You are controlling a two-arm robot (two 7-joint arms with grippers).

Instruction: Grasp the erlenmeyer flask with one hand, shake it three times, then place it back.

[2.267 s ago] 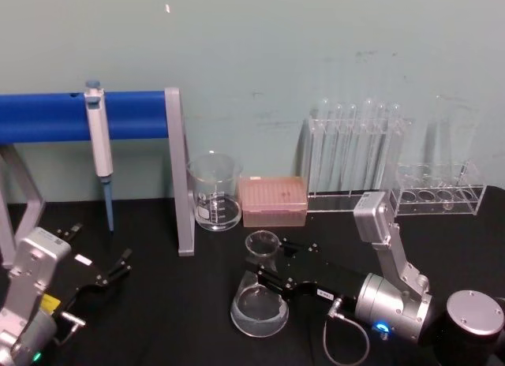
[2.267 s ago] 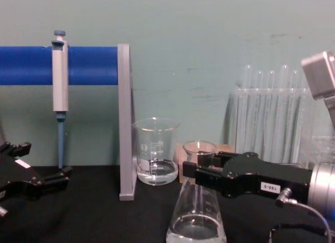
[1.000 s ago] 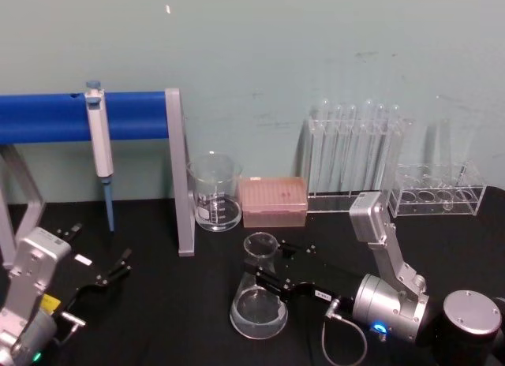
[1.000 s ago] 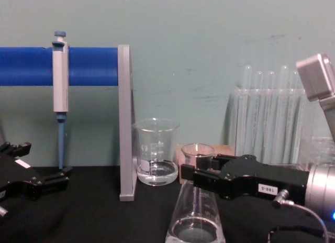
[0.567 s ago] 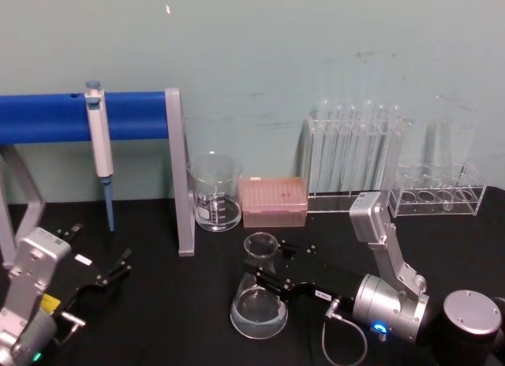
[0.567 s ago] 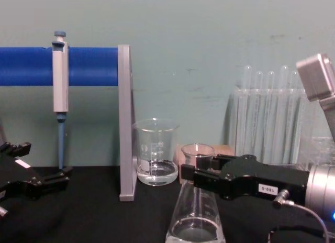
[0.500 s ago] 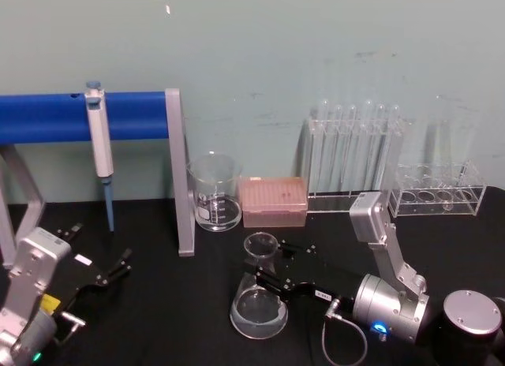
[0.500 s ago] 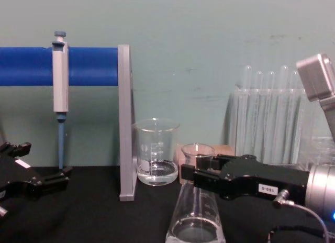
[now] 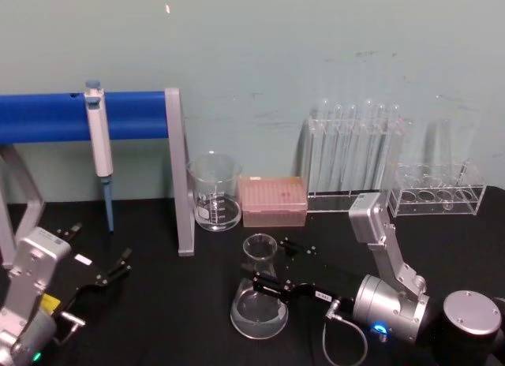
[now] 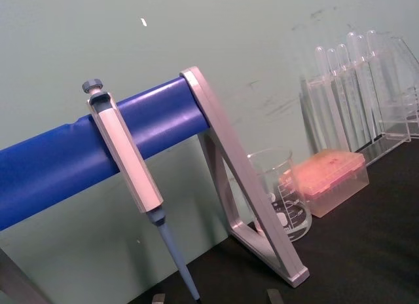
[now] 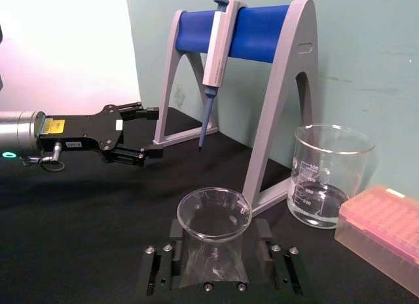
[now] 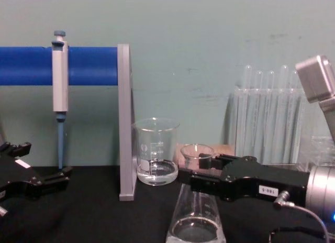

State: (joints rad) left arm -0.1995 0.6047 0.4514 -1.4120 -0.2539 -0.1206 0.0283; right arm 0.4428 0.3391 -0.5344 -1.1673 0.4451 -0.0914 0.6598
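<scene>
Near the middle of the black bench [image 9: 181, 303], toward six o'clock in the head view, stands the flask [image 9: 259, 299]: clear glass, cone-shaped, with a wide round base, a narrow neck and a flared open rim, its base resting on the bench surface. From the chest view it shows a pale ring of reflection low in the body, and whether that is liquid cannot be told. The right hand [image 9: 271, 265] reaches in from four o'clock, a black boxy body with a small white numbered label and a silver wrist behind it; its two flat fingers [image 11: 158, 270] sit one on each side of the neck, close to the glass just under the rim, opening to release it. The left hand [image 9: 118, 267] rests low at eight o'clock, well apart from the flask, its thin black fingers wide apart and holding nothing. At eleven o'clock from the flask stands a beaker [image 9: 214, 192] with printed markings and a little clear liquid, just beside the grey leg of a stand [image 9: 179, 173] with a blue bar, from which a pipette [image 9: 99, 149] hangs tip down. A pink box [image 9: 273, 200] sits right of the beaker at twelve o'clock, and a clear rack of test tubes [image 9: 355, 149] stands against the wall at one o'clock.
</scene>
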